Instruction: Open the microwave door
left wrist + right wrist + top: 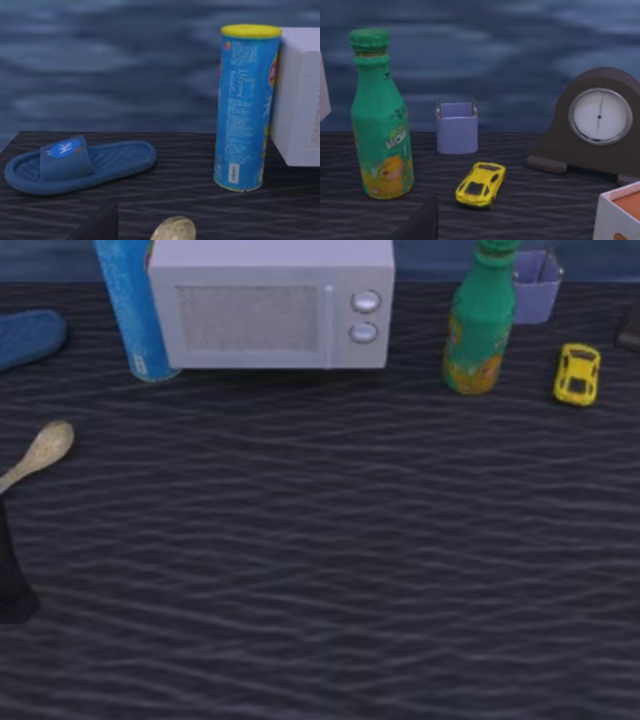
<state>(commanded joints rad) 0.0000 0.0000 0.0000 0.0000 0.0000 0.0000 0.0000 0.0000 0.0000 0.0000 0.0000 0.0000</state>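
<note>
Only right wrist view, mantel clock [592, 125], door [250, 319] shut

A blue slipper [80, 164] lies on the dark worktop [175, 200], apart from an upright blue can [245, 107] beside the white microwave [299, 95].

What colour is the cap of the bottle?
Green, like the bottle itself; the right wrist view shows the cap best.

A dim, even, bluish light is cast over all three views, and no single source can be made out. Only faint contact shadows are seen beneath the blue can [135, 310] and the green bottle [480, 325], and no glare is thrown off the microwave door [245, 318]. Edges are rendered softly throughout, without visible distortion at the borders.
</note>
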